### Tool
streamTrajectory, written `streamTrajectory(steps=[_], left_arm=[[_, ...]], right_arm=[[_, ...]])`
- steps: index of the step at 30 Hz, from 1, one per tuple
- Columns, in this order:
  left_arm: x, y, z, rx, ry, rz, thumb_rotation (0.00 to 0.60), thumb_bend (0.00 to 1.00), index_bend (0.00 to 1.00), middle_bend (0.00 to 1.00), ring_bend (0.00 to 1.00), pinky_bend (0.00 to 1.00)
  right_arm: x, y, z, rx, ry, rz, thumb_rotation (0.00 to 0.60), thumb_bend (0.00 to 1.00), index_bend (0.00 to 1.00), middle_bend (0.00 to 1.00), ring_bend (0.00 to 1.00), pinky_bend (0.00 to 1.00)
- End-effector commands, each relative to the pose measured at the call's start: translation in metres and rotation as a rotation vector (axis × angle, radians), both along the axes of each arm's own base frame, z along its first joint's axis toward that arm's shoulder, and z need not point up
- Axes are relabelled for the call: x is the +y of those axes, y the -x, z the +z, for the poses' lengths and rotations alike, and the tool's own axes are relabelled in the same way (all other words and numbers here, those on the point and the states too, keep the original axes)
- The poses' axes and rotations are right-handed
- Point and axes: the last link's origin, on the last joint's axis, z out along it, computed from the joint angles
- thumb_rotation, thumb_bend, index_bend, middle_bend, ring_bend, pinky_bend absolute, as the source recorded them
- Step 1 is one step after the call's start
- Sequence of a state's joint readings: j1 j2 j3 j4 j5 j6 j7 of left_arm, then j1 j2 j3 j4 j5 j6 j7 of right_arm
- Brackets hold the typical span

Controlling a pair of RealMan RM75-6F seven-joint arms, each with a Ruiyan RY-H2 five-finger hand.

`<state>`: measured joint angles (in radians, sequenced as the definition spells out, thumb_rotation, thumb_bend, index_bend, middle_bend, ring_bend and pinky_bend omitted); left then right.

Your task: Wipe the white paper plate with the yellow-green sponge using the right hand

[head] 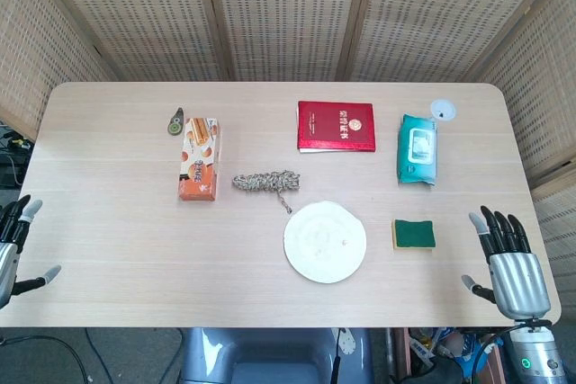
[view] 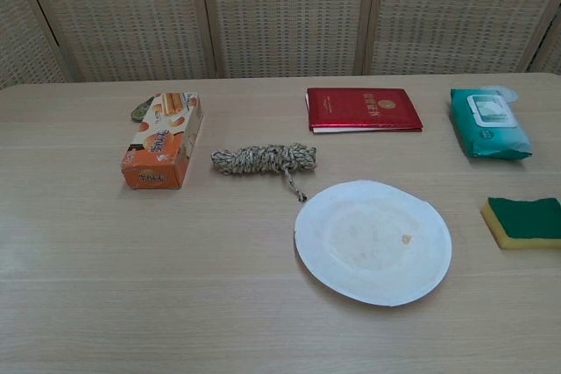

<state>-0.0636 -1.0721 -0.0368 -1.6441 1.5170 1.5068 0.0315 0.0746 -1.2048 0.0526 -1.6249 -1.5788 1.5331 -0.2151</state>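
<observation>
The white paper plate [head: 325, 241] [view: 372, 240] lies near the table's front edge, with a small orange speck on it. Just to its right rests the yellow-green sponge [head: 413, 234] [view: 523, 221], green face up. My right hand [head: 511, 263] hovers at the table's front right corner, fingers spread and empty, a hand's width right of the sponge. At the front left edge my left hand [head: 15, 245] is also open and empty. Neither hand shows in the chest view.
A coiled rope [head: 266, 183] lies just behind the plate. An orange snack box [head: 199, 160] stands to the left, with a small tape dispenser [head: 174, 121] behind it. A red booklet [head: 336, 126], a teal wipes pack [head: 418, 148] and a white cap [head: 442, 111] sit at the back right.
</observation>
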Motion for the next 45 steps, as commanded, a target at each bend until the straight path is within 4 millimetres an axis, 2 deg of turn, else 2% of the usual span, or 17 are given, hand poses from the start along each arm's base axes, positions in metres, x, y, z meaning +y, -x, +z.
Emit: streamTrajectory(steps=[1,7,11,14,19,22,26,30,35,45], left_arm=[[0.0,0.0,0.0,0.0,0.002,0.001,0.6,0.0,0.0,0.0,0.0,0.0],[-0.001,-0.001,-0.003,0.006,0.016,-0.003,0.6,0.0,0.0,0.0,0.0,0.0],[0.001,-0.001,-0.005,0.012,0.023,-0.001,0.6,0.0,0.0,0.0,0.0,0.0],[0.003,-0.002,-0.005,0.019,0.016,-0.001,0.6,0.0,0.0,0.0,0.0,0.0],[0.004,-0.002,-0.008,0.026,0.017,0.004,0.6,0.0,0.0,0.0,0.0,0.0],[0.004,-0.002,-0.01,0.03,0.024,0.006,0.6,0.0,0.0,0.0,0.0,0.0],[0.004,-0.002,-0.01,0.032,0.022,0.011,0.6,0.0,0.0,0.0,0.0,0.0],[0.004,-0.002,-0.01,0.031,0.022,0.015,0.6,0.0,0.0,0.0,0.0,0.0],[0.004,-0.002,-0.011,0.032,0.032,0.02,0.6,0.0,0.0,0.0,0.0,0.0],[0.004,-0.002,-0.011,0.03,0.035,0.023,0.6,0.0,0.0,0.0,0.0,0.0]], right_arm=[[-0.001,0.001,-0.001,-0.002,-0.009,-0.003,0.6,0.0,0.0,0.0,0.0,0.0],[-0.008,-0.004,-0.017,-0.084,-0.138,0.012,0.6,0.0,0.0,0.0,0.0,0.0],[-0.032,-0.008,-0.04,-0.105,-0.292,0.037,0.6,0.0,0.0,0.0,0.0,0.0],[-0.05,-0.011,-0.051,-0.052,-0.304,0.072,0.6,0.0,0.0,0.01,0.0,0.0],[-0.074,-0.014,-0.075,0.004,-0.321,0.072,0.6,0.0,0.02,0.1,0.0,0.0],[-0.089,-0.011,-0.09,0.071,-0.311,0.058,0.6,0.0,0.07,0.16,0.01,0.04],[-0.102,-0.004,-0.108,0.107,-0.32,0.001,0.6,0.0,0.1,0.2,0.04,0.09],[-0.109,0.003,-0.115,0.151,-0.316,-0.028,0.6,0.0,0.12,0.2,0.05,0.1],[-0.119,0.014,-0.116,0.195,-0.299,-0.071,0.6,0.0,0.14,0.22,0.06,0.1],[-0.121,0.02,-0.122,0.221,-0.34,-0.104,0.6,0.02,0.2,0.25,0.1,0.1]])
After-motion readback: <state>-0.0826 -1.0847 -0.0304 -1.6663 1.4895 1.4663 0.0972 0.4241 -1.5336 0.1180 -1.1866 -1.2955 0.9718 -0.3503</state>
